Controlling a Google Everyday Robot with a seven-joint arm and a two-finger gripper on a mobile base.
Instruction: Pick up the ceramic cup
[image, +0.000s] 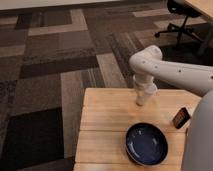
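Observation:
The ceramic cup (144, 96) is a small plain white cup standing on the far part of the wooden table (107, 125), leaning slightly. My gripper (142, 88) comes down from the white arm (170, 70) toward the cup, still above it, and blends with it. The cup's base looks to be at the table surface. The wide dark blue bowl (146, 144) sits nearer the front of the table, apart from the cup.
A small dark device with an orange edge (181, 117) lies at the table's right side. My white body (200, 140) blocks the right front corner. Patterned carpet surrounds the table; an office chair base (181, 25) stands at the far right.

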